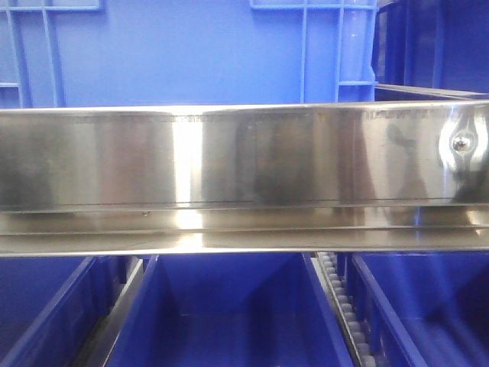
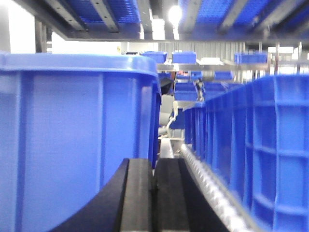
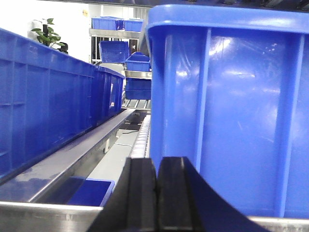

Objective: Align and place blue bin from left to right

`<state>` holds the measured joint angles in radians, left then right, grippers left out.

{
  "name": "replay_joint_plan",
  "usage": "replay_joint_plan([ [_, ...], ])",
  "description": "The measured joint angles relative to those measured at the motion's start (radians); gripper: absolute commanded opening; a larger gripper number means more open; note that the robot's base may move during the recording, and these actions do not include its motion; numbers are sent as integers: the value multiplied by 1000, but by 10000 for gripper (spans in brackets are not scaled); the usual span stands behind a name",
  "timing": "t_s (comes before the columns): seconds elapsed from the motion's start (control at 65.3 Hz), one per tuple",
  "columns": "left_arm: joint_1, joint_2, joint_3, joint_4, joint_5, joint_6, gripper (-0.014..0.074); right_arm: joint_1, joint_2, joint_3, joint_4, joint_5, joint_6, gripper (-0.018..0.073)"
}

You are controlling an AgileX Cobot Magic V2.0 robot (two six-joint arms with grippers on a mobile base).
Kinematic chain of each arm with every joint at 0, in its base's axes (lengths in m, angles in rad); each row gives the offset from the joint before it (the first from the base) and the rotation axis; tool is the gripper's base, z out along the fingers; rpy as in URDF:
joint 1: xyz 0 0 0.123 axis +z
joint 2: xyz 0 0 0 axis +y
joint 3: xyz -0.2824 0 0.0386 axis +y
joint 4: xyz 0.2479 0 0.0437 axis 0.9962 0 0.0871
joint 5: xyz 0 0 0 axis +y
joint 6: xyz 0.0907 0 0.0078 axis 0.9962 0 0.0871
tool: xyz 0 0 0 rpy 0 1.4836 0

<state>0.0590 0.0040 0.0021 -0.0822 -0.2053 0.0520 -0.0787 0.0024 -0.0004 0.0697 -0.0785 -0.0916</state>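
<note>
The blue bin [image 1: 176, 53] fills the top of the front view behind a steel rail, showing its pale ribbed wall. In the left wrist view the blue bin [image 2: 72, 140] stands close on the left, and my left gripper [image 2: 154, 162] is shut beside its corner with nothing between the fingers. In the right wrist view a blue bin [image 3: 236, 111] towers on the right. My right gripper [image 3: 157, 159] is shut just left of its near corner, holding nothing. Neither gripper shows in the front view.
A shiny steel rail [image 1: 244, 176] crosses the front view, with lower bins [image 1: 229, 313] beneath. A roller track [image 2: 212, 193] and a row of blue bins [image 2: 260, 145] run along the left gripper's right. More bins [image 3: 43, 106] and a roller track [image 3: 142, 133] lie left of the right gripper.
</note>
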Motion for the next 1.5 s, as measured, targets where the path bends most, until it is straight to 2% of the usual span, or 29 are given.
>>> replay_joint_plan([
  [0.077, 0, 0, 0, -51, -6, 0, -110, 0, 0, 0, 0, -2, 0, -162],
  [0.199, 0, -2, -43, -78, 34, 0, -110, 0, 0, -13, 0, 36, 0, -162],
  [0.352, 0, -4, -197, -56, 160, 0, -110, 0, 0, -139, 0, 150, 0, -162],
  [0.413, 0, -2, -293, -48, 219, 0, -102, 0, -2, -229, 0, 241, 0, -162],
  [0.505, 0, 28, -439, -27, 338, 0, -28, 0, 14, -368, 0, 366, 0, -162],
  [0.643, 0, 141, -698, 18, 548, 0, 221, 0, 130, -627, 12, 534, 0, -149],
  [0.719, 0, 208, -799, 28, 603, 0, 346, 0, 202, -735, 35, 596, 0, -125],
  [0.765, 0, 250, -847, 33, 624, 0, 402, 0, 254, -785, 54, 622, 0, -76],
  [0.827, 0, 306, -912, 40, 637, 0, 444, 0, 326, -857, 78, 643, 0, 57],
  [0.918, 0, 379, -980, 45, 641, 0, 463, 0, 417, -935, 90, 650, 0, 337],
  [1.01, 0, 451, -1022, 49, 649, 0, 468, 0, 493, -989, 94, 647, 0, 580],
  [1.041, -9, 469, -1031, 49, 651, 0, 468, 2, 516, -997, 95, 641, 0, 571],
  [1.117, -51, 511, -1047, 51, 653, 0, 468, 18, 553, -1015, 95, 630, 0, 568],
  [1.27, -230, 588, -1084, 74, 660, 0, 468, 81, 623, -1061, 99, 628, 0, 568],
  [1.362, -345, 649, -1121, 100, 679, 0, 472, 151, 675, -1128, 101, 628, -5, 568],
  [1.5, -491, 792, -1200, 114, 709, 0, 609, 292, 788, -1252, 103, 644, -39, 568],
])
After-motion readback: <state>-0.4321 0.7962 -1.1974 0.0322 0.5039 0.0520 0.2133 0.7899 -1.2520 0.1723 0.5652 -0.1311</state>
